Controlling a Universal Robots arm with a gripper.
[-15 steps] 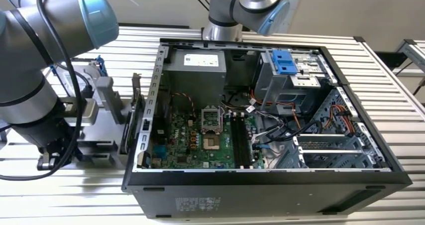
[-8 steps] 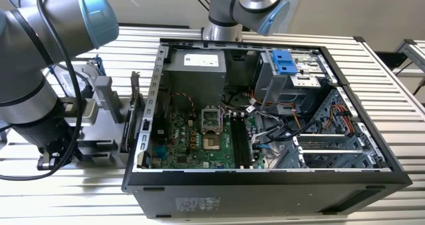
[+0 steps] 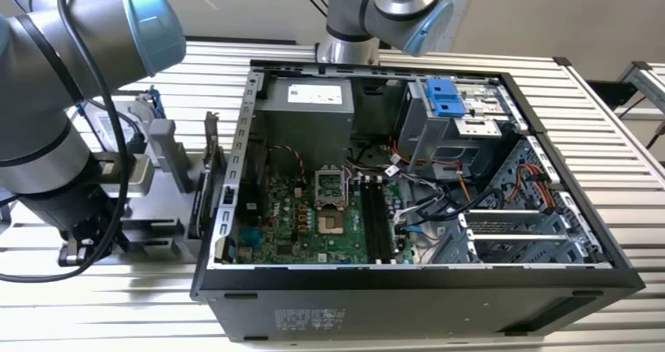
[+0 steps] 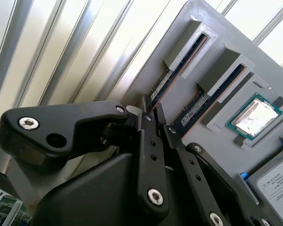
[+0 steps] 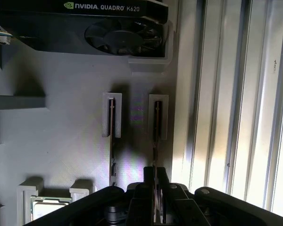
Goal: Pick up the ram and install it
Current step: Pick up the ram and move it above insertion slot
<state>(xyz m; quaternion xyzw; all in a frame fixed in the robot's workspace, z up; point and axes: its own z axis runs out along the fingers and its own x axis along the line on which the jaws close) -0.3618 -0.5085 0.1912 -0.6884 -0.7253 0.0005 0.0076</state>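
Two ram sticks stand on edge in the slotted holders of the grey tray (image 5: 61, 117). The ram (image 5: 156, 127) nearest the tray's outer edge, also in the second wrist view (image 4: 177, 75), runs straight in between my black fingers. My gripper (image 5: 154, 186) (image 4: 151, 112) is shut on that stick, which still sits in its holders. The other ram stick (image 5: 112, 136) (image 4: 212, 94) lies parallel beside it, untouched. In the exterior view my arm (image 3: 62, 173) reaches down over the tray (image 3: 167, 146), at the exterior view's left of the computer.
A graphics card (image 5: 85, 23) and a silver CPU chip (image 4: 254, 115) share the tray, and a hard drive (image 4: 278, 188) lies beside the chip. The open computer case (image 3: 416, 173) holds the motherboard with its dark memory slots (image 3: 376, 220). The table (image 3: 582, 118) is ribbed metal.
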